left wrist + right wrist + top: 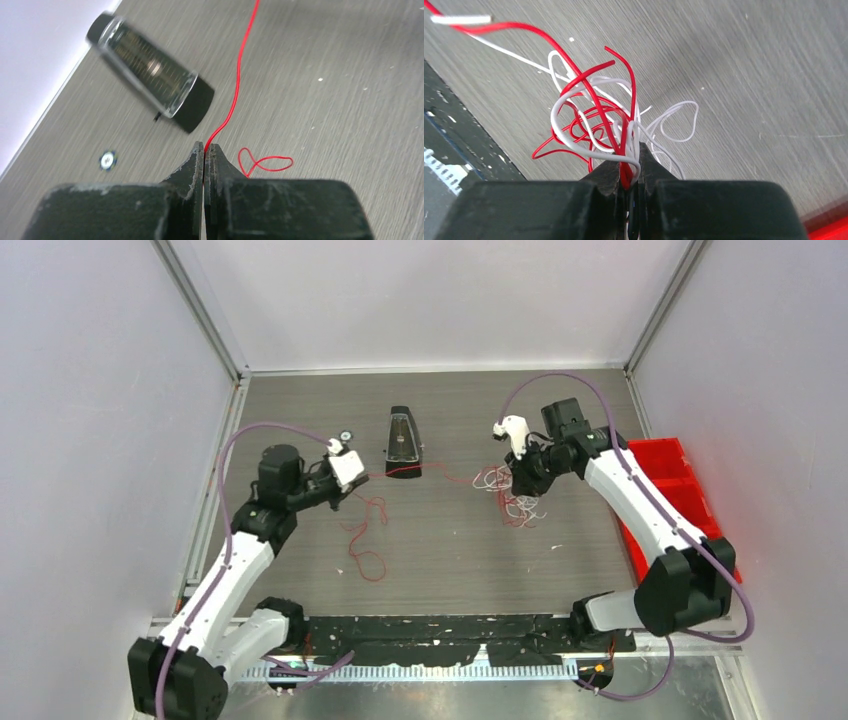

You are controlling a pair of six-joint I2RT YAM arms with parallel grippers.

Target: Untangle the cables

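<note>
Tangle: red and white cables looped through one another, in the right half of the desk, about midway between its far and near edges.
Red cable: one strand leaves the tangle and runs leftward across the middle of the desk to the left hand; it looks nearly straight along this span.
Red loops: slack red cable lying in loose curls on the desk, on the near side of the left hand, toward the left edge.
White cable: thin loops spread at the side of the tangle; one strand trails away toward the near edge.
Right hand: fingers clamped on a bunch of red and white strands at the tangle, which fans out beyond the fingertips.
Left hand: fingers pressed together on the red cable, which rises from between the tips.
Black case: wedge-shaped with a clear front, in the far middle of the desk, just beyond the red strand.
Small disc: round, lying toward the far left corner, apart from the case.
Red bin: set along the right edge of the desk.
Black strip: runs along the near edge, between the two arm bases.
</note>
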